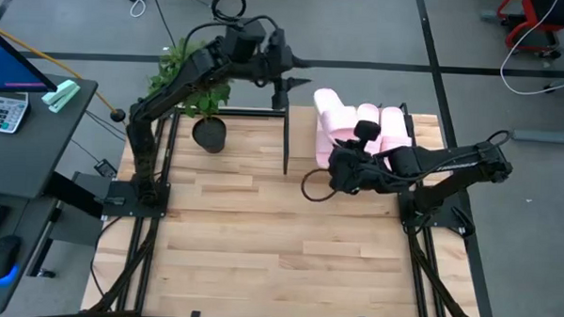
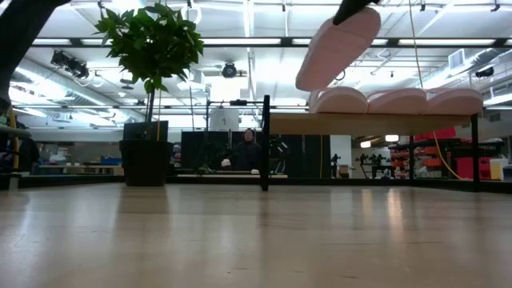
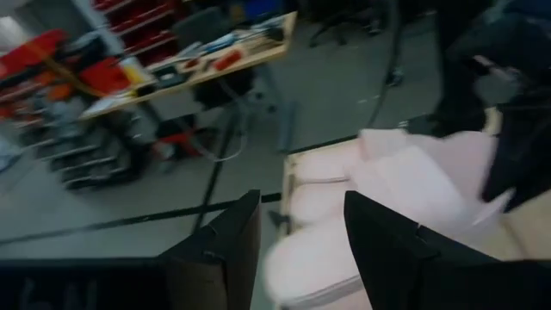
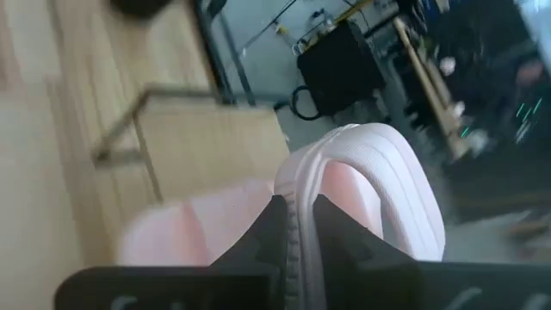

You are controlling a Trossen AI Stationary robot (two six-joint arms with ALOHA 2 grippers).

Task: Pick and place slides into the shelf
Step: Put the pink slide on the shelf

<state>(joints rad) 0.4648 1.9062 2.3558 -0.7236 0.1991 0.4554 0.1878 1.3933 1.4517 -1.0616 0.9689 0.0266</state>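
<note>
Several pale pink slides show. Three lie side by side, soles down, on the top panel of the shelf point(image 2: 368, 122), a low rack with black legs near the table's far right: point(image 2: 340, 99), point(image 2: 398, 99), point(image 2: 454, 99). A fourth slide point(image 2: 339, 48) point(image 1: 327, 113) hangs tilted in the air above the shelf's left end, held by my right gripper point(image 4: 297, 213) point(image 1: 348, 151). My left gripper point(image 3: 297, 245) point(image 1: 283, 83) is open and hovers high beyond the shelf's left end, touching nothing. My right gripper pinches the fourth slide's ribbed edge point(image 4: 299, 185) between its two fingers, just beside the arch of the strap band point(image 4: 392, 172). The slide is lifted clear and tilted, with one end point(image 2: 308, 80) dipping toward the leftmost slide on the shelf.
A potted plant point(image 1: 208, 132) point(image 2: 148, 152) stands at the table's far left, just left of the shelf's black end frame point(image 1: 285, 140). The wood tabletop point(image 1: 279, 243) stretches bare toward the near edge. A desk with a calculator point(image 1: 3, 111) sits off the table's left.
</note>
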